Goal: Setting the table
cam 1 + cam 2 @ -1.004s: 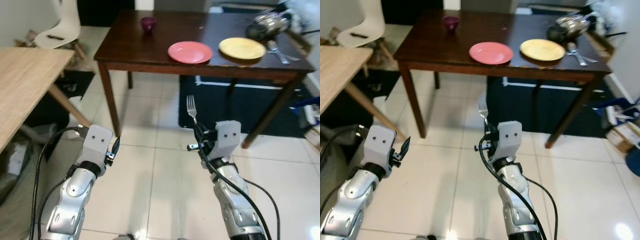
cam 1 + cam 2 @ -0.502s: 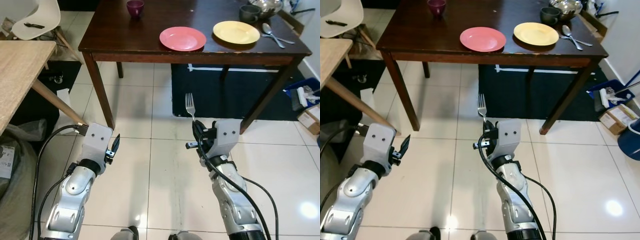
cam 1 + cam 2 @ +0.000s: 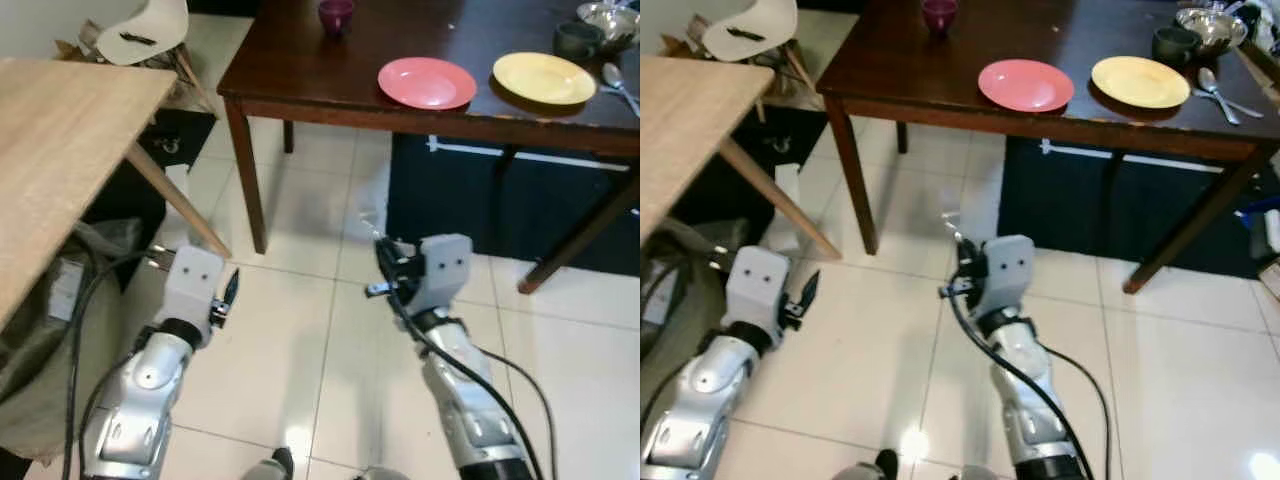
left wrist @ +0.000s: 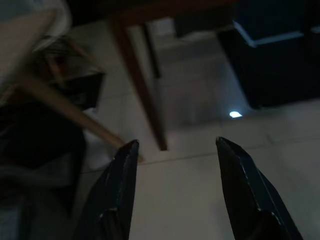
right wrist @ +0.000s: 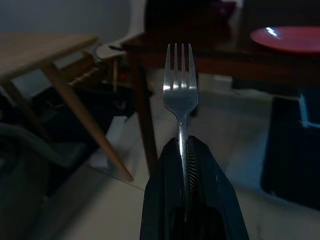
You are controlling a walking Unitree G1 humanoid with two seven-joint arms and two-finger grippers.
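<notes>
My right gripper (image 5: 184,142) is shut on the handle of a silver fork (image 5: 180,95), whose tines point up and forward. In the eye views that gripper (image 3: 385,256) hovers over the tiled floor, short of the dark wooden table (image 3: 300,70), and the fork (image 3: 952,222) looks blurred. On the table lie a pink plate (image 3: 426,82) and a yellow plate (image 3: 544,77), with a purple cup (image 3: 335,14) farther back. My left gripper (image 3: 231,290) is open and empty over the floor.
A light wooden table (image 3: 60,150) juts in at the left on slanted legs, with a white chair (image 3: 145,25) behind it. A dark cup (image 3: 575,38), a metal bowl (image 3: 610,15) and a spoon (image 3: 618,85) sit at the dark table's right end. A dark rug (image 3: 500,200) lies beneath.
The camera has swung to the left, so the light wooden table fills more of the left side and the dark table sits further right. Both grippers keep their pose; the fork stays held.
</notes>
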